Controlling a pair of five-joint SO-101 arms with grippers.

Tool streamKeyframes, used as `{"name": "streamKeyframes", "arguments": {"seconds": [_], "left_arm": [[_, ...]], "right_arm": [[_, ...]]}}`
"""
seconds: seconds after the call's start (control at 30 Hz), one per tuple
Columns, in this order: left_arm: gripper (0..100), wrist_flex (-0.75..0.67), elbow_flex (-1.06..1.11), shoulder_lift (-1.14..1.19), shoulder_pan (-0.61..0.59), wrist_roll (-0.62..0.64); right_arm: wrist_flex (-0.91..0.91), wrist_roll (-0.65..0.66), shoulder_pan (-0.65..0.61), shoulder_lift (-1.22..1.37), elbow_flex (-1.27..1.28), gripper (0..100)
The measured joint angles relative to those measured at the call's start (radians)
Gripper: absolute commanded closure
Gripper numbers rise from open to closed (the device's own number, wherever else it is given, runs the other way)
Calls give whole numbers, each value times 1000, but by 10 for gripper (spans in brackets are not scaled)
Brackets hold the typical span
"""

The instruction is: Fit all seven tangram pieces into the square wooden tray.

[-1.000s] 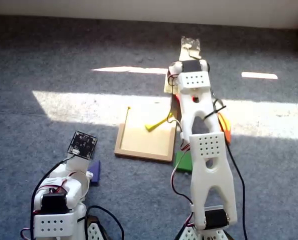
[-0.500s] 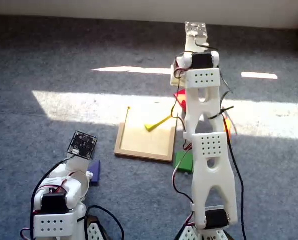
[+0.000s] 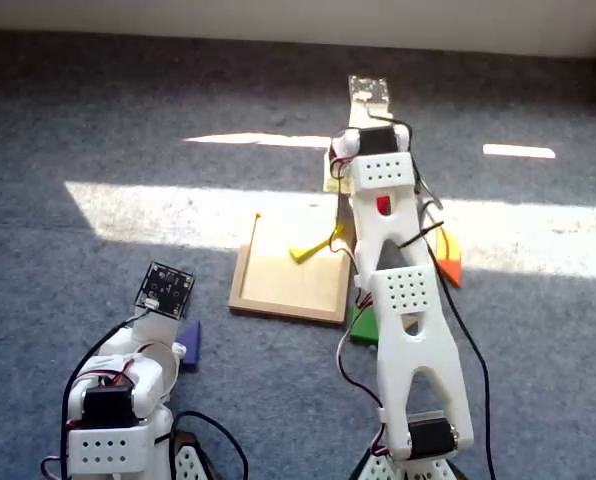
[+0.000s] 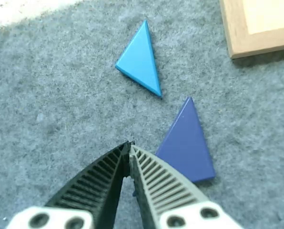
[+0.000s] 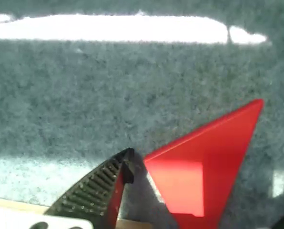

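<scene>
Over carpet, left gripper (image 4: 129, 151) pressed shut, empty, just beside navy triangle (image 4: 187, 145): risks nudging it away. At right gripper (image 5: 124, 167), jaws open, empty; red triangle (image 5: 199, 176) just beside it, near tray (image 3: 240, 290): risks slipping, landing askew on yellow piece (image 3: 313, 248) propped inside.

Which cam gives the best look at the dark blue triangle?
Left wrist view: the dark blue triangle lies almost whole on the carpet beside the shut left gripper. High view catches just a sliver beside the left arm.
</scene>
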Motion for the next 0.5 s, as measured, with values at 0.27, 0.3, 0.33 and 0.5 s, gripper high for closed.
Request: {"name": "streamKeyframes", "arguments": {"seconds": [0.27, 0.3, 0.33, 0.5], "left_arm": [[993, 0, 0, 0, 0, 0], [993, 0, 0, 0, 0, 0], [993, 0, 0, 0, 0, 0], [993, 0, 0, 0, 0, 0]], "right_arm": [[-12, 0, 2, 2, 0, 556], [-12, 0, 2, 2, 0, 585], [-12, 0, 2, 2, 0, 620], [-12, 0, 12, 2, 0, 728]]}}
